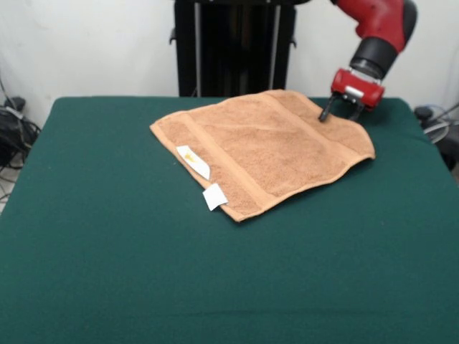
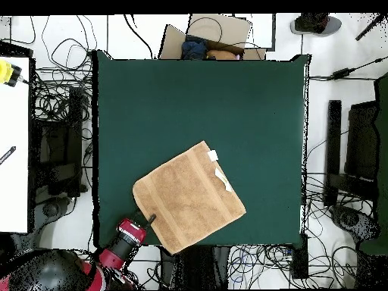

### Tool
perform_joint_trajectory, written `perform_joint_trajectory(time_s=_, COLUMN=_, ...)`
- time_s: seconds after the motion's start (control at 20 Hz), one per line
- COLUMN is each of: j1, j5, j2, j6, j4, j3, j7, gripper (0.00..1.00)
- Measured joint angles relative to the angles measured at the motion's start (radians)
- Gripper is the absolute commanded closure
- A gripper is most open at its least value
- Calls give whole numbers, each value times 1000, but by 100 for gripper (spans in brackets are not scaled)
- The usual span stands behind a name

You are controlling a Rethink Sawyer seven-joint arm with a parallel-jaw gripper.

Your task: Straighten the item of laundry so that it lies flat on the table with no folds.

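I'm seeing the towel (image 1: 269,147) lying nearly flat on the table (image 1: 107,251) near the robot's side (tags on the far edge). The gripper (image 1: 342,112) is hovering at its corner, fingers spread wide, gripping nothing. Next I'm checking for leftover folds, probably retracting.

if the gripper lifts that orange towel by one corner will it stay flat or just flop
The towel would probably flop: it is soft terry and already drapes flat on the table. It looks light. Pushed by the gripper, it would likely bunch up rather than slide.
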Motion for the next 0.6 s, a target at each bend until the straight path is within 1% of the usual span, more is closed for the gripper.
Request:
perform_joint_trajectory(time_s=0.4, j1=2, j5=0, j2=-25, j6=62, j4=0, j3=-17, j7=0, gripper=0)
perform_joint_trajectory(time_s=0.6, j1=8, j5=2, j2=-26, j6=72, j4=-5, j3=-22, j7=0, gripper=0)
